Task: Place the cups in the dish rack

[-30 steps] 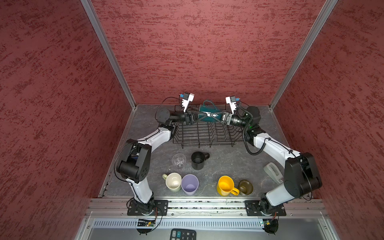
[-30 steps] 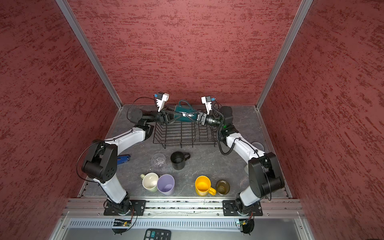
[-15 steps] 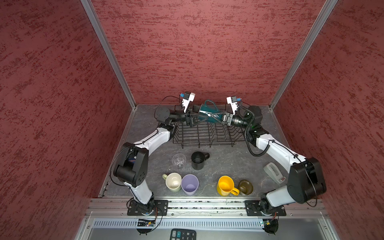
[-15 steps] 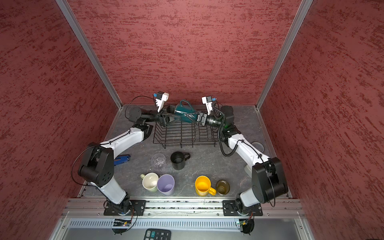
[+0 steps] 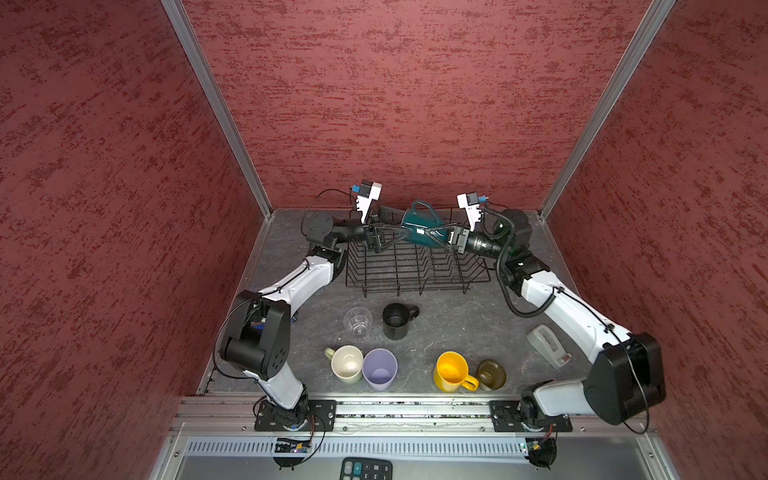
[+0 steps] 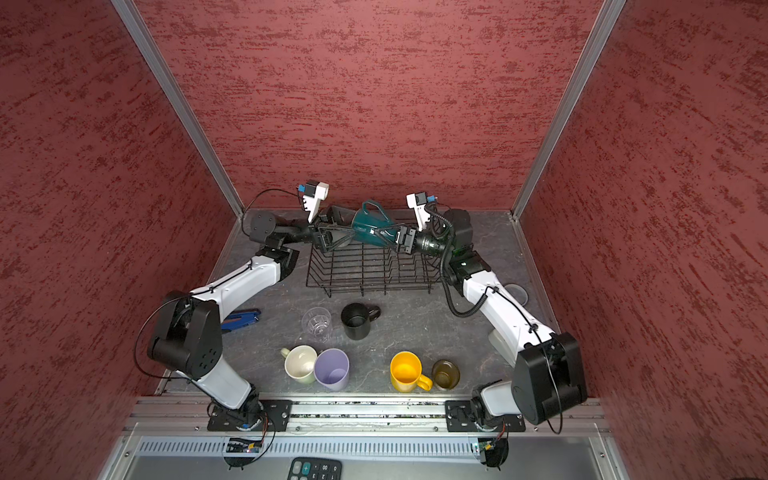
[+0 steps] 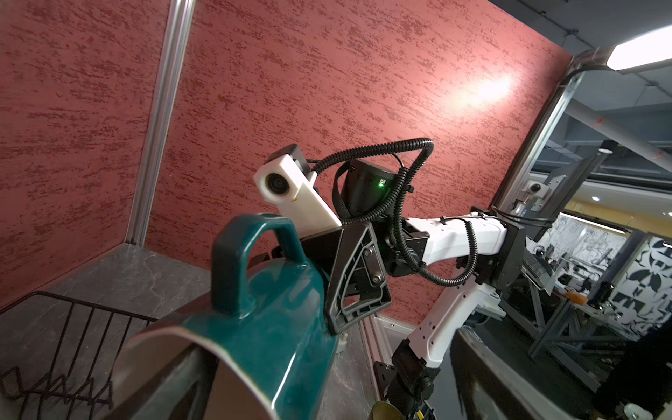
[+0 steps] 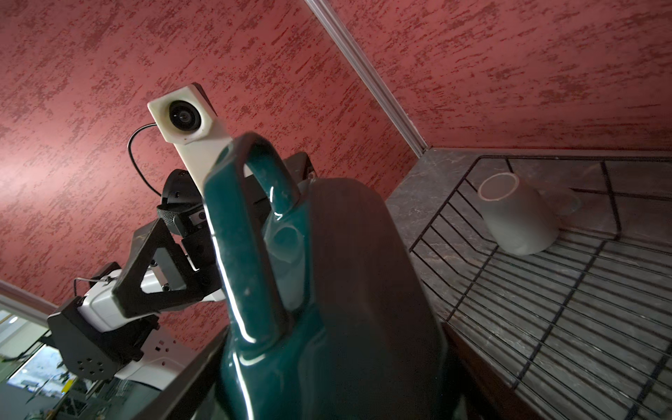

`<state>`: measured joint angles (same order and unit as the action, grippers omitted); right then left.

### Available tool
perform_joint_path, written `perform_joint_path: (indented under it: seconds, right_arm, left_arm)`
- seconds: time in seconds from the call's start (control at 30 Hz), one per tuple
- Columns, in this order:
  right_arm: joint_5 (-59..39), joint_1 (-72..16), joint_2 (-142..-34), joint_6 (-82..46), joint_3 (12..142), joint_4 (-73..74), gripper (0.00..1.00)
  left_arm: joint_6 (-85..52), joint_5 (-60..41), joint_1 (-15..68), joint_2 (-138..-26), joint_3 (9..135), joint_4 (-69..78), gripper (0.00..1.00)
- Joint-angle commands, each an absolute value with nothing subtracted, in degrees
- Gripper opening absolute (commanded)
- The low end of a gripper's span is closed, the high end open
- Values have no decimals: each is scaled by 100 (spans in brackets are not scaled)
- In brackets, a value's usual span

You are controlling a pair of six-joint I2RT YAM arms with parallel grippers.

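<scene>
Teal mug [image 7: 269, 327] glossy glazed ceramic; dish rack [image 5: 399, 270] black wire; grey mug [image 8: 520, 225] matt.

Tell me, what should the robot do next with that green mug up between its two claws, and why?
Probably draw the left gripper back, clear of the teal mug. Its jaws stand open around the mug's mouth end, while the right gripper clamps the base end, so the right arm alone carries it above the dish rack and needs room to lower it.
</scene>
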<state>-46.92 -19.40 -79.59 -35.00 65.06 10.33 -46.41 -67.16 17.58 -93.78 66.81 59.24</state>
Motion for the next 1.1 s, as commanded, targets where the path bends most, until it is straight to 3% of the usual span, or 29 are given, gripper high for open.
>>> perform_joint_path:
  seconds: [0.0,0.23,0.4,0.63,0.9,1.07]
  right_arm:
    - [-4125,-1949,-7493,-2700,7074,-24,0]
    - [-3345,-1845,-7207,-2210,7524,-1436,0]
    - [-2128,-1828,-7445,-1776,8328,-2871,0]
    - [-892,-1833,-8217,-1370,9686,-4260,0]
    - [-302,-1828,-9153,-1008,10797,-5080,0]
    - [-179,-1829,-9636,-808,11233,-5352,0]
  left_arm:
    - [-3879,-6349,1619,-8894,6600,5152,100]
    - [-2988,-5630,1391,-8316,6440,3926,100]
    - [-2015,-4804,1303,-7784,6517,2320,100]
    - [-887,-2960,1547,-7179,6910,160,100]
    - [-483,-2574,1441,-6802,7594,-1828,100]
    - [-102,-2319,1433,-6299,7297,-1914,100]
